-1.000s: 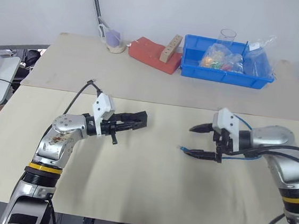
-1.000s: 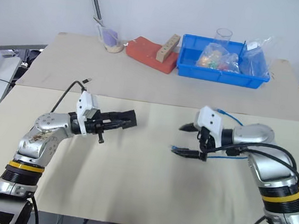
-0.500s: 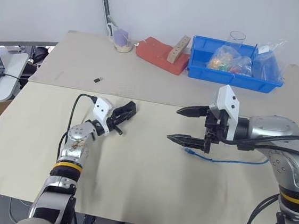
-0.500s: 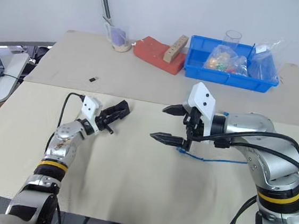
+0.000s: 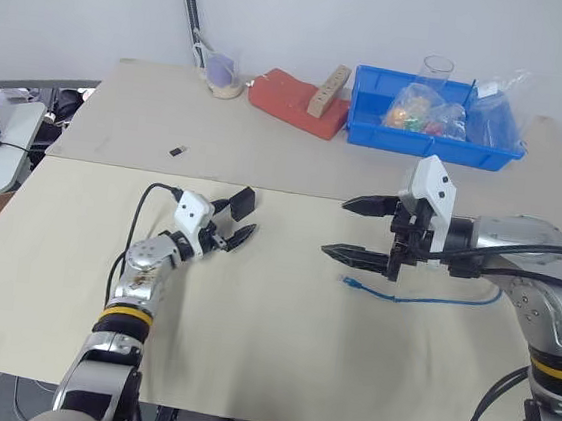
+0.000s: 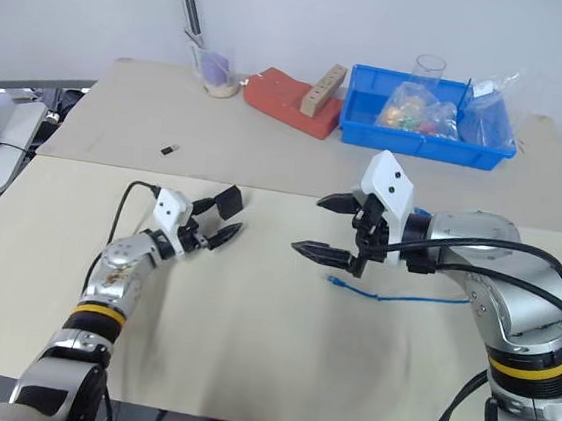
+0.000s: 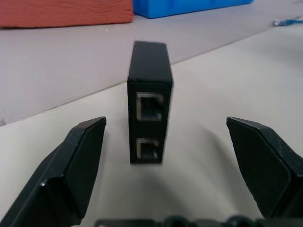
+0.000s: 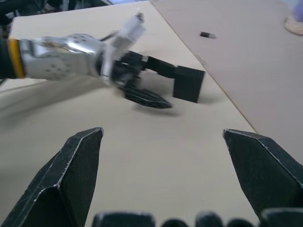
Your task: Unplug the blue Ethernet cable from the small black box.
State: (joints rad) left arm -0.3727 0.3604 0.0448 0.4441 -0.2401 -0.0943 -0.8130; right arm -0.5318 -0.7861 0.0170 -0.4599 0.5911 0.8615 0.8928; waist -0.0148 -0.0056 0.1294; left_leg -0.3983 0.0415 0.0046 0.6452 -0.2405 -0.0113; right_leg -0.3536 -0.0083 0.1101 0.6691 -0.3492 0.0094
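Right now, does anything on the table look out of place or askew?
Yes: the small black box stands on edge between the open left tool, both ports empty. The blue Ethernet cable lies loose on the table below the open right tool. A tiny black piece sits alone farther back.

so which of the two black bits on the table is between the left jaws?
The small black box, standing on edge with its two empty ports facing the open left gripper. The tiny black piece lies apart on the far table.
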